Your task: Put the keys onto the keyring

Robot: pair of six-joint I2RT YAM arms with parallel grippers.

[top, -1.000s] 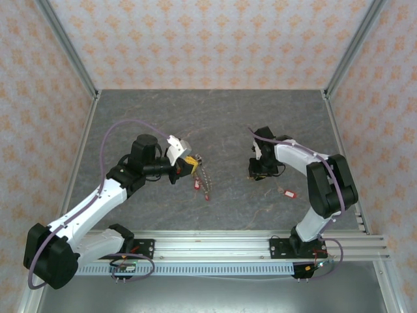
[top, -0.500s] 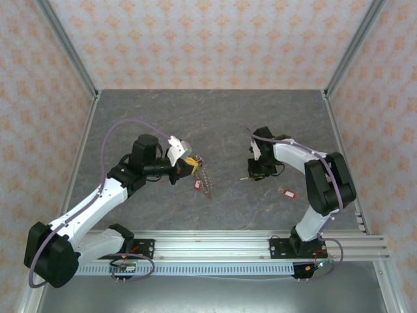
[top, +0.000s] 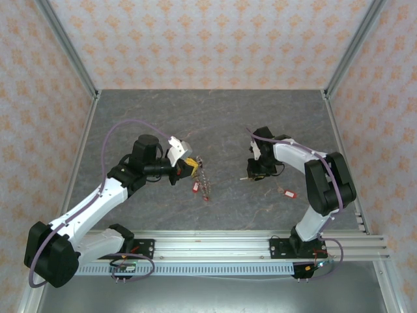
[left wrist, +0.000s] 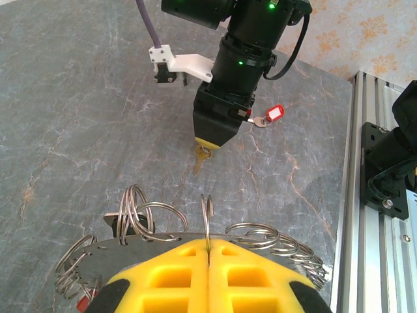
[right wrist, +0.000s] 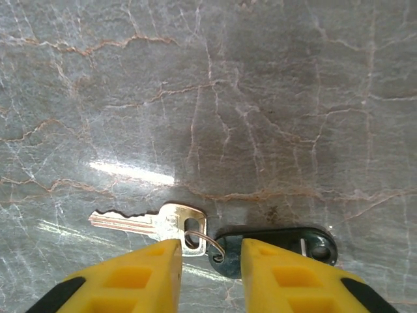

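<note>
Left side: left fingers (left wrist: 163, 267) pressed together, clamped on one loop of the keyring (left wrist: 207, 215). In the top view the fingers (top: 189, 164) are held above the table (top: 150, 111), and the keyring (top: 203, 178) hangs from them as a short beaded-looking string toward the near edge. In the left wrist view it reads as a bunch of wire loops, at least five, fanned to either side of the clamp.

Red tags (top: 194, 187) beside the hanging string: two red specks counted in the top view. They are too small to tell whether keys are attached.

Centre-right: right fingers (right wrist: 137, 277) apart, pointing down at the table. One silver key (right wrist: 150, 222) lies flat, blade to the left in the wrist view. One small split ring (right wrist: 203, 238) joins its head to one dark tag (right wrist: 280, 244). The split ring sits in the gap between the two fingers. Cannot tell whether either finger touches key or tag. From the left wrist camera the same key (left wrist: 201, 158) shows just under the yellow tips.

Right: one red-tag key (top: 287, 192) on the table, apart from both arms.

Count: two keys clearly seen, one keyring.
</note>
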